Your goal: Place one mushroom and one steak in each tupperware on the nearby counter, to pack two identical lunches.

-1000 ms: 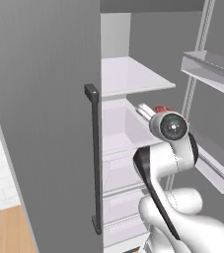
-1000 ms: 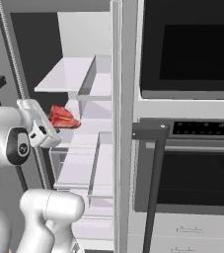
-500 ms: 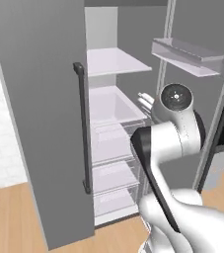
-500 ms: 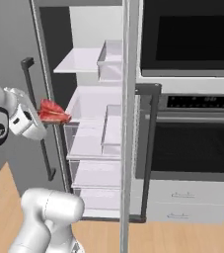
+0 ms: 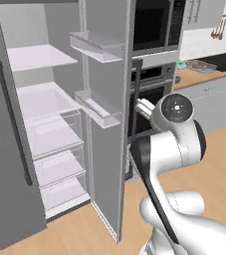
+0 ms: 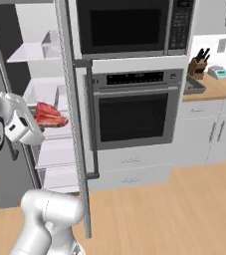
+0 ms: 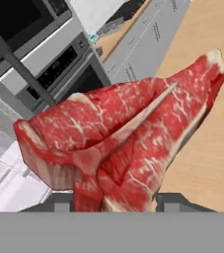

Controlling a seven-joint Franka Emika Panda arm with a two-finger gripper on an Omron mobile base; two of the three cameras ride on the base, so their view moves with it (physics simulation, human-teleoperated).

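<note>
A red steak (image 7: 128, 138) with pale fat edges is held between my gripper's (image 7: 116, 203) jaws, which are shut on its lower edge. From the right base view, the steak (image 6: 50, 114) sticks out of the gripper (image 6: 39, 122) at chest height, in front of the open fridge. The tan counter (image 6: 211, 88) lies far to the right, past the oven. In the left base view a grey tupperware (image 5: 202, 65) sits on the counter (image 5: 209, 75). The mushroom is out of view.
The open fridge (image 5: 45, 124) and its door (image 5: 107, 114) with shelf bins stand close on the left. A wall oven (image 6: 134, 112) and a microwave (image 6: 127, 25) are straight ahead. A knife block (image 6: 198, 67) stands on the counter. Wood floor (image 6: 184, 209) stretches out to the right.
The whole picture has swung from the fridge interior toward the oven and counter, so the base has turned right. The steak stays in the gripper.
</note>
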